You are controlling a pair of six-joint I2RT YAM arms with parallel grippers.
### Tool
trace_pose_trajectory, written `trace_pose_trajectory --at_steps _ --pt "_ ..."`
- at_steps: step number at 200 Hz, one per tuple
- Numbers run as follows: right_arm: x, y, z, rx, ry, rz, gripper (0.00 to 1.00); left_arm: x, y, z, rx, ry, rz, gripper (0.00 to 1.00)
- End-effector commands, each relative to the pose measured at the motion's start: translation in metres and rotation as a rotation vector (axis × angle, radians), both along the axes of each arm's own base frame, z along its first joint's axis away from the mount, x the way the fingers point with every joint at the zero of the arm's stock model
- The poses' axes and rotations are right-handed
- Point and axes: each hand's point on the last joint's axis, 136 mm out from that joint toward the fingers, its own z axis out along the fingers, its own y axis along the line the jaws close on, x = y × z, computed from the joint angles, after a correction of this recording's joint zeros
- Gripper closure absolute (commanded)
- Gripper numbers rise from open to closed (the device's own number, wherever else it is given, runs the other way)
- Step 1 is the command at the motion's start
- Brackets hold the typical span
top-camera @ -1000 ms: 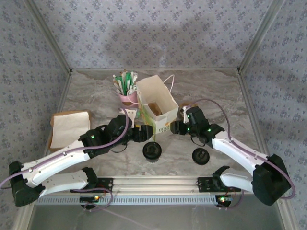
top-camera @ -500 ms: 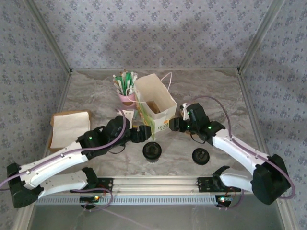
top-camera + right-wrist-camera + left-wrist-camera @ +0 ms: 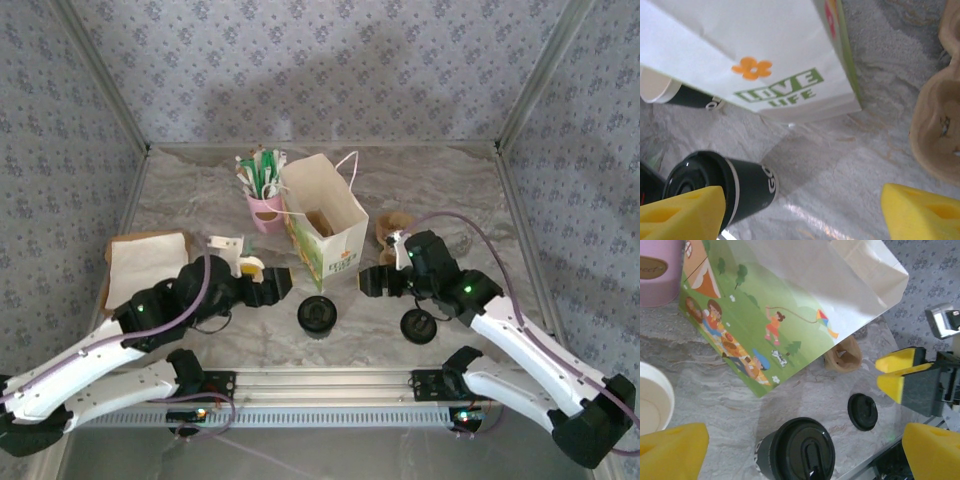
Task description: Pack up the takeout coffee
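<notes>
Left claw (image 3: 287,282), right claw (image 3: 364,282) near bag (image 3: 331,257)

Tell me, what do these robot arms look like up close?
The left arm and right arm have white shells, black joints, and a mauve cable looping along each. The left end effector and right end effector are black, with wedge-shaped yellow pads.

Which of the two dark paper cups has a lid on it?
The takeout coffee in front of the white bag: a black lid closes it. The other cup, to its left, stands open and shows its cream inside.
</notes>
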Motion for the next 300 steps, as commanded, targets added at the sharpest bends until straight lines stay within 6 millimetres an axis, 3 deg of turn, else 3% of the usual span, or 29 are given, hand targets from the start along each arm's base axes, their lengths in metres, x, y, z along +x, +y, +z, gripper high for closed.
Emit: trace_pose_trajectory --at_steps 1,59,87,112,128,157,205,256,300 --pt "-0.018 -0.004 0.011 -0.016 0.024 0.023 0.13 -0.004 0.010 -0.010 0.048 0.014 0.007 0.01" --pt "-0.031 0.010 0.018 -0.014 0.041 0.087 0.00 -0.021 -0.018 -0.027 0.039 0.127 -0.128 0.01" --pt "-0.030 0.012 0.016 -0.020 0.038 0.089 0.00 -0.033 -0.036 -0.044 0.036 0.214 -0.210 0.01" --pt "-0.022 0.000 0.009 -0.082 0.039 0.017 0.00 -0.038 -0.041 -0.057 0.054 0.265 -0.237 0.01" --pt "-0.015 -0.014 0.001 -0.152 0.050 -0.063 0.00 -0.040 -0.039 -0.061 0.057 0.275 -0.236 0.00" --pt "-0.011 -0.022 -0.004 -0.195 0.044 -0.101 0.00 -0.039 -0.039 -0.064 0.055 0.271 -0.231 0.00" --pt "-0.013 -0.026 -0.011 -0.107 0.085 -0.203 0.00 -0.026 -0.031 -0.053 0.063 0.189 -0.172 0.01" --pt "-0.024 0.001 -0.006 0.122 0.115 -0.104 0.00 -0.007 -0.013 -0.036 0.073 0.062 -0.073 0.01" --pt "-0.019 0.008 -0.001 0.092 0.117 -0.143 0.06 -0.002 -0.004 -0.028 0.054 0.010 -0.032 0.00"
